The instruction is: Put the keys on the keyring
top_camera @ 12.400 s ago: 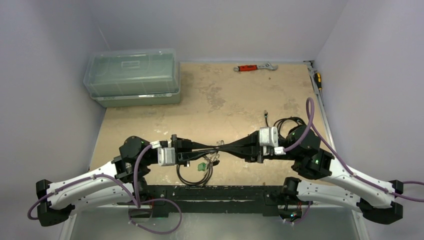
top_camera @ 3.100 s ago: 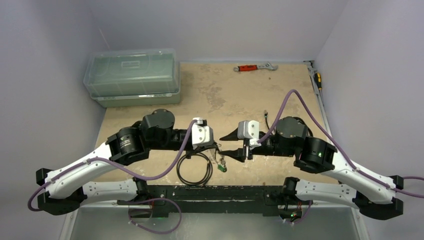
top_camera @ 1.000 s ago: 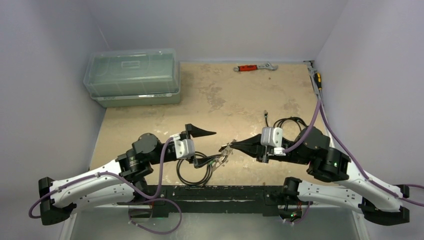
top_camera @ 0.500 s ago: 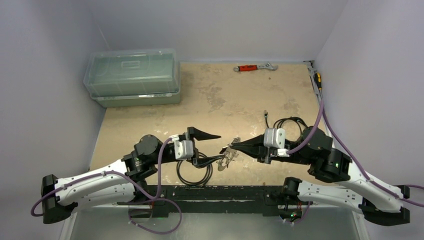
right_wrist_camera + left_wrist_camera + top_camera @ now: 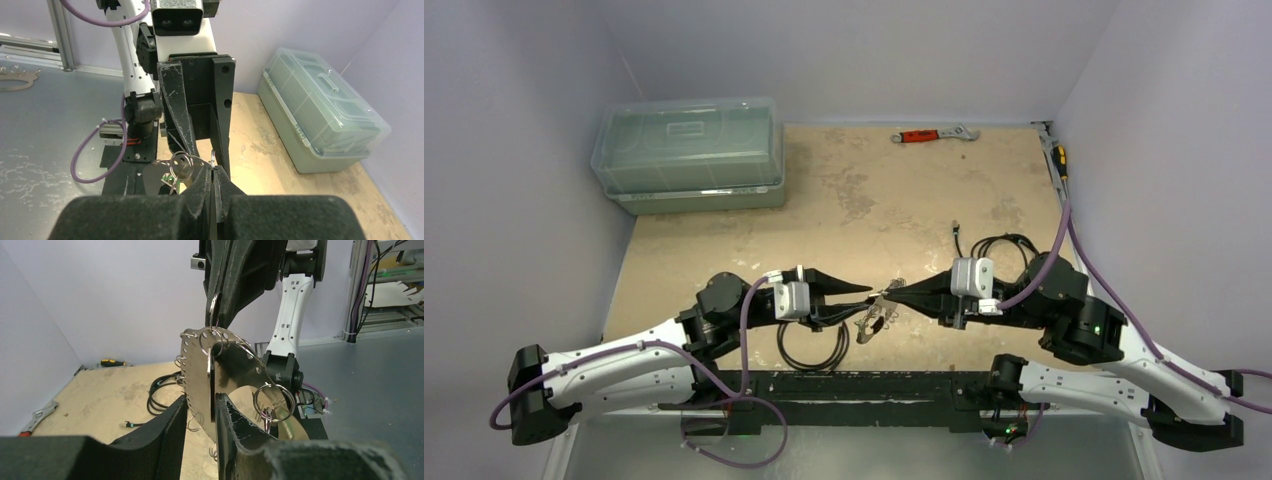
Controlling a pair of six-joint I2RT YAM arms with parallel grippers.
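Two arms meet at lower centre above the mottled tan tabletop [image 5: 874,180], pale lilac walls [image 5: 524,100] all round. Right gripper [image 5: 213,172] is pinched tight on the keyring [image 5: 214,305]; left gripper [image 5: 201,407], barely parted, straddles a thin flat key in front of the perforated plate [image 5: 235,365] hung from it. Keys [image 5: 871,322] dangle below.

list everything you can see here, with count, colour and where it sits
keyring: one, silvery, hanging between the two grippers
keys: a few, silvery with a green piece, dangling from the keyring
storage box: one, clear greenish, far left corner
wrench: one, red handle, far edge
screwdriver: one, yellow and black, far right edge
cable coil: one, black, near edge
cable bundle: one, black, beside the right arm
table: one, tan, mottled
left gripper: one, black, slightly open astride a key
right gripper: one, black, shut on the keyring
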